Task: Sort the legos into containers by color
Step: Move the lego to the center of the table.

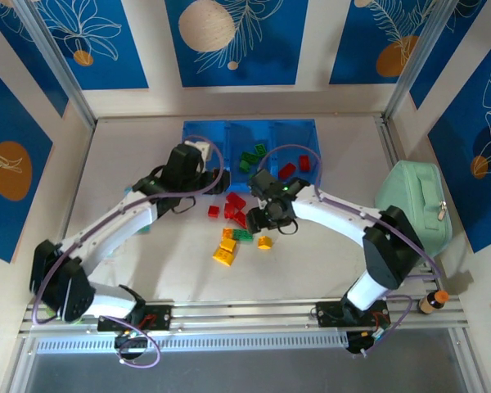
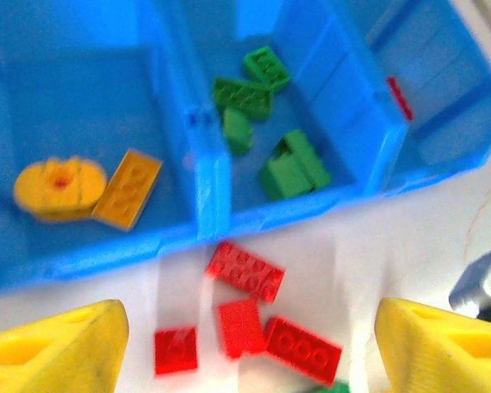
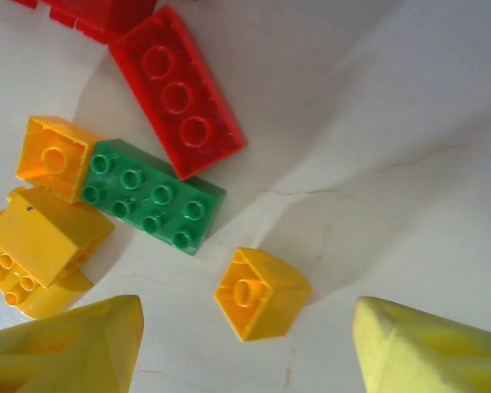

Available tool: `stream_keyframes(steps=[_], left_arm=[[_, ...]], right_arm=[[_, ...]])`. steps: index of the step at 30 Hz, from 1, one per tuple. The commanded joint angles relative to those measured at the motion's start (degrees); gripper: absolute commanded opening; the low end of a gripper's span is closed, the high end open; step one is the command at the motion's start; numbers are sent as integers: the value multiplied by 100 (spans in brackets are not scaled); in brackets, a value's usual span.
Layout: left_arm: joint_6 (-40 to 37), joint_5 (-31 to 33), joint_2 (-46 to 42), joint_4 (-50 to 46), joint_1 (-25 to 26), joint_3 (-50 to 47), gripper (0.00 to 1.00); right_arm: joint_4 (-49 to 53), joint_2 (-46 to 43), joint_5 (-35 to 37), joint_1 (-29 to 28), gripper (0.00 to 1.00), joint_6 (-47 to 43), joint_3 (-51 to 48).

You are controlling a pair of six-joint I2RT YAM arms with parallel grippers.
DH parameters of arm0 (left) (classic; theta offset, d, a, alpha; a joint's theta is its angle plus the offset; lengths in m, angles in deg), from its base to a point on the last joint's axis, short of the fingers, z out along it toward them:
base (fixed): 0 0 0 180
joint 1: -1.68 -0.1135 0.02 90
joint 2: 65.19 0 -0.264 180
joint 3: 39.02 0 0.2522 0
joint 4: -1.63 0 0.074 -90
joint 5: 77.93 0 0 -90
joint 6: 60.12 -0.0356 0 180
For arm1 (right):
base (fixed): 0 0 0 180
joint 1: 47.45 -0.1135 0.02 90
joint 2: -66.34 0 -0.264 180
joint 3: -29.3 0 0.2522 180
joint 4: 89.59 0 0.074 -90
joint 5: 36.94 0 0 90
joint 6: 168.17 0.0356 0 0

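Observation:
The blue tray (image 1: 229,124) holds the three containers. Its left one (image 2: 33,106) has a yellow disc (image 2: 60,187) and a yellow brick (image 2: 128,188). Several green bricks (image 2: 270,123) lie in the middle one, and red bricks (image 1: 295,166) in the right one. My left gripper (image 2: 250,360) is open and empty, hovering over several red legos (image 2: 245,270) on the table just in front of the tray. My right gripper (image 3: 245,352) is open, with a small yellow brick (image 3: 262,293) lying on the table between its fingers (image 3: 65,348). Beside it lie a green brick (image 3: 151,196), a red brick (image 3: 176,90) and other yellow bricks (image 3: 41,246).
A mint-green zippered case (image 1: 413,201) stands at the table's right side. A small bottle with an orange cap (image 1: 432,301) sits at the near right rail. The loose legos (image 1: 233,229) lie clustered in the table's middle, between the two arms.

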Motion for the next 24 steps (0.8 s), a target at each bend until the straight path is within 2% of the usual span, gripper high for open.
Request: stream_keyframes(steps=[1,9,14,24], left_arm=[[238,353,-525,-46,15,-598,79],[584,594,-1527,-194,-3,-1724,79],[624,745,-1860,-338,-18,-1946,79],[619,778,-1896,-380,-14,-1977,79]], right_arm=[[111,355,-26,-334,70,687,249],[340,1254,96,-697,68,1072,757],[313,1388,261,-539,65,1098,741],[130,1536,292,19,59,865,544]])
